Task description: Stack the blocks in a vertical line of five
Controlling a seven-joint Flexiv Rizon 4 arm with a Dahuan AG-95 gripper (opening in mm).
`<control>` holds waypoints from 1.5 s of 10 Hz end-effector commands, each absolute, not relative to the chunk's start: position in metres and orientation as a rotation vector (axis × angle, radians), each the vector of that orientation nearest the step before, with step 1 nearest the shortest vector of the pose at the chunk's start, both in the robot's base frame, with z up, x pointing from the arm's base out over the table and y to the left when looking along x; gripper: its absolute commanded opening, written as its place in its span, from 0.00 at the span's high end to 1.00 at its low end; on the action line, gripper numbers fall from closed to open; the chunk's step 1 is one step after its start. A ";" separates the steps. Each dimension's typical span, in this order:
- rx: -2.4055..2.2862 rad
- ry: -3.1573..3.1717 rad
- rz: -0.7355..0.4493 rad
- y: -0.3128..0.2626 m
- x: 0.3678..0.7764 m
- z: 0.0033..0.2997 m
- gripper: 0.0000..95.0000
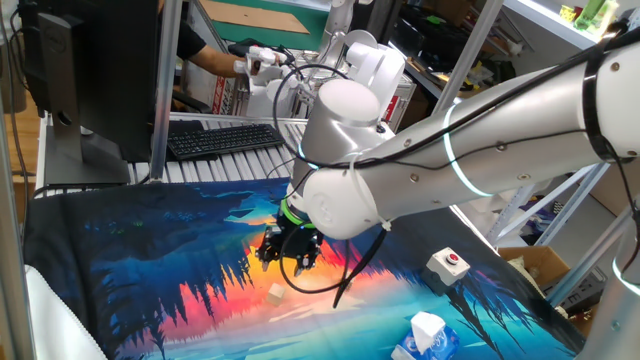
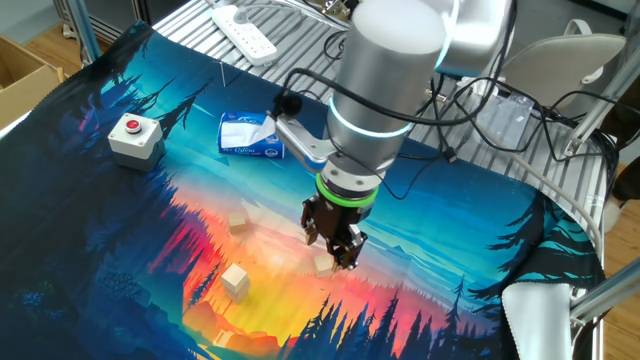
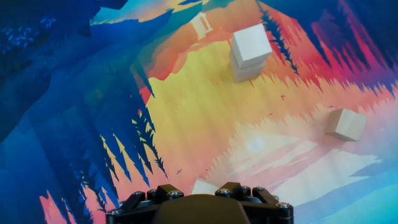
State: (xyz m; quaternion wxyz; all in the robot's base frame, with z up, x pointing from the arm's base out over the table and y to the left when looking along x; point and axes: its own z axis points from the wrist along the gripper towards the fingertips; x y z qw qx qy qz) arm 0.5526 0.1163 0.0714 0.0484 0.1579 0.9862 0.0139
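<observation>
Hand view, nearest first: the black two-finger gripper (image 2: 338, 252) shows only as its housing along the bottom edge. Peeking out just above it is the corner of a small pale tan wooden cube, the nearest cube (image 3: 205, 185), lying on the sunset-and-forest printed cloth (image 3: 93, 93). The fingers themselves are out of frame here, and in both fixed views they are dark and spread apart. So the gripper stands about half open and does not have hold of that cube; it is only near it.

Further out to the right sits a loose cube (image 3: 346, 123) of the same wood, well apart from the others. Beyond that is a two-cube stack (image 3: 250, 53), its top block turned slightly on the lower one. Farthest off is a pale shape printed on the cloth, small and partly blurred.

By my reading, one placement is done: two blocks are stacked and two more in view remain to go up, the nearest probably being the next.

The other fixed view gives me what the hand camera cannot: the fingers pointing down beside the nearest cube, the stack's height from the side, and the white box with a red button (image 2: 133, 135) and the blue-and-white carton (image 2: 250, 135) far behind. One fixed view shows only a single cube by the fingers; the arm blocks the rest.
</observation>
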 end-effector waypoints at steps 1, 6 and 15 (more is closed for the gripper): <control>0.448 3.027 0.065 0.117 0.554 0.071 0.40; 0.471 3.040 0.034 0.117 0.554 0.071 0.40; 0.398 3.072 0.023 0.117 0.554 0.071 0.40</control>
